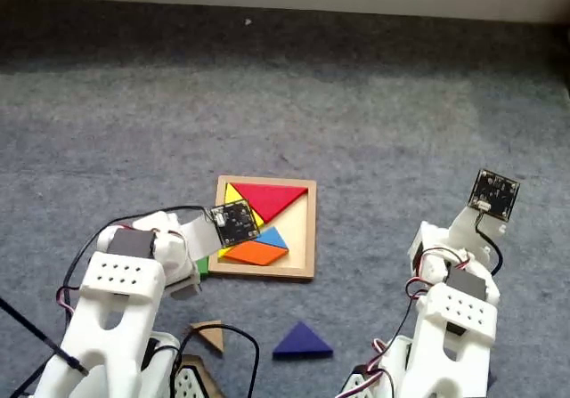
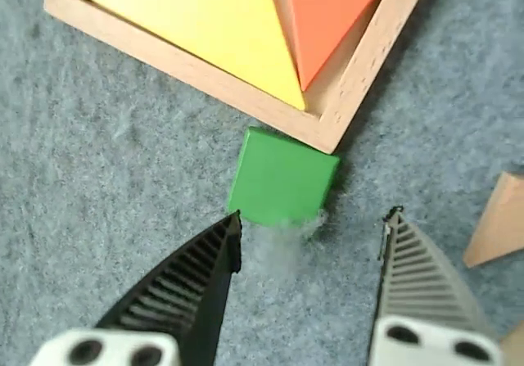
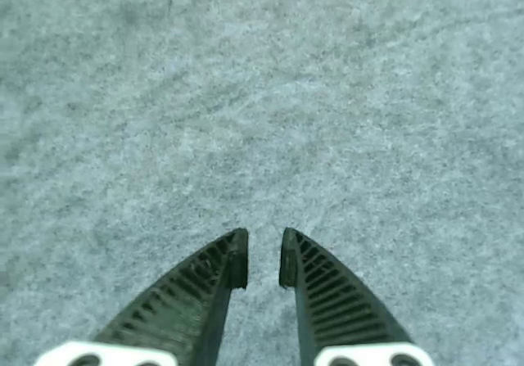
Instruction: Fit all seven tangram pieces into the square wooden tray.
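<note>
The square wooden tray (image 1: 307,238) lies mid-table and holds a red triangle (image 1: 269,197), a yellow triangle (image 1: 234,192), a blue piece (image 1: 272,236) and an orange piece (image 1: 256,253). A green square (image 2: 282,178) rests on the carpet against the tray's corner (image 2: 327,128). My left gripper (image 2: 312,214) is open just behind it, one fingertip at either side of its near edge. A purple triangle (image 1: 303,342) and a tan triangle (image 1: 210,334) lie nearer the arms. My right gripper (image 3: 264,243) hovers over bare carpet, shut with only a narrow slit and nothing in it.
Grey carpet covers the table. The right arm (image 1: 454,304) stands well to the right of the tray. Black cables loop beside the left arm (image 1: 134,273), close to the tan triangle (image 2: 499,223).
</note>
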`<act>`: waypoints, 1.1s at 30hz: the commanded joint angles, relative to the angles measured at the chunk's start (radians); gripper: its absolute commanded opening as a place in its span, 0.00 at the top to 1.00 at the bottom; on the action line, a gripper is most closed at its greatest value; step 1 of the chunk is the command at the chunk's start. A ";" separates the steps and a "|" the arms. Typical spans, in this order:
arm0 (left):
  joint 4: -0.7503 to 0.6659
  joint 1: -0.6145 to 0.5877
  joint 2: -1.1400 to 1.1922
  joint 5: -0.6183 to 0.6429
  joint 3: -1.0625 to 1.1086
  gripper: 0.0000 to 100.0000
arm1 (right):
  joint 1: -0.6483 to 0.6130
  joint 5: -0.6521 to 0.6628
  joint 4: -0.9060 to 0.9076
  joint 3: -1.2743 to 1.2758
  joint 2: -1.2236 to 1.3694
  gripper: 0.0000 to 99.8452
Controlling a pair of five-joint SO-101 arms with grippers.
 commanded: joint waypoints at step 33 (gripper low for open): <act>0.181 0.002 0.440 0.000 -0.435 0.72 | -0.015 0.012 -0.028 -0.004 -0.015 0.92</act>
